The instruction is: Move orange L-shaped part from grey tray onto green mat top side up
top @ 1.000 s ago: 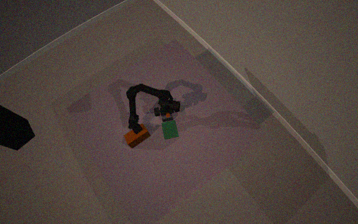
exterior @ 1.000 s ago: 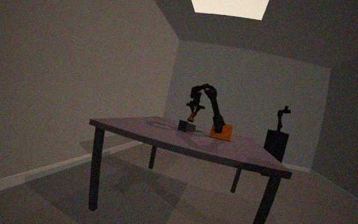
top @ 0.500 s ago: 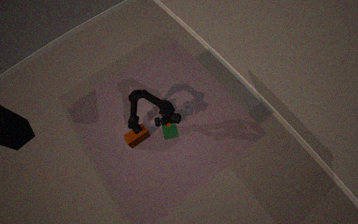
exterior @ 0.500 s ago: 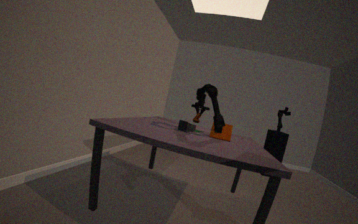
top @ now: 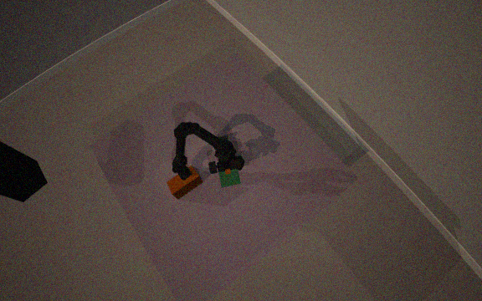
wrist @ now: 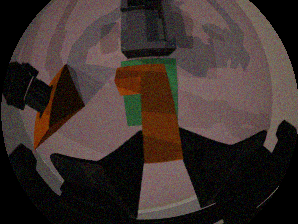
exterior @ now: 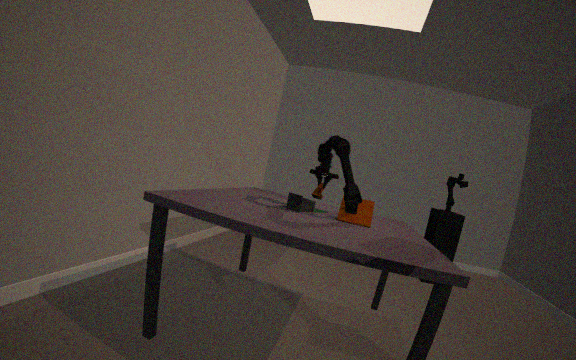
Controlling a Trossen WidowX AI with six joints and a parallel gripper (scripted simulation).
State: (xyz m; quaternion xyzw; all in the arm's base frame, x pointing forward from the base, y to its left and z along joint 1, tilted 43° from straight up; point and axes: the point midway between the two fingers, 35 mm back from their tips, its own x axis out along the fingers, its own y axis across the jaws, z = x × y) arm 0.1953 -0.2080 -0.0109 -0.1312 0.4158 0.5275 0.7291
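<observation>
1. top view: the gripper (top: 228, 170) (exterior: 319, 187) (wrist: 160, 133) is over the edge of the green mat (top: 229, 179) (exterior: 320, 211) (wrist: 134, 111), with a small bit of the orange l-shaped part (top: 228, 171) (exterior: 318, 191) (wrist: 159, 115) showing beside it.
2. exterior view: the part hangs tilted below the gripper, pinched between its 2 fingers, above the table (exterior: 248, 220). the grey tray (exterior: 300, 203) (wrist: 148, 37) stands just beside the mat; so pressing, pinching and lifting look done.
3. wrist view: 1 end of the part is in the gripper's grip, its l-shaped end reaching away from the fingers across the mat, towards the tray. left to do: lower it, lay it flat, top side up, and release.
</observation>
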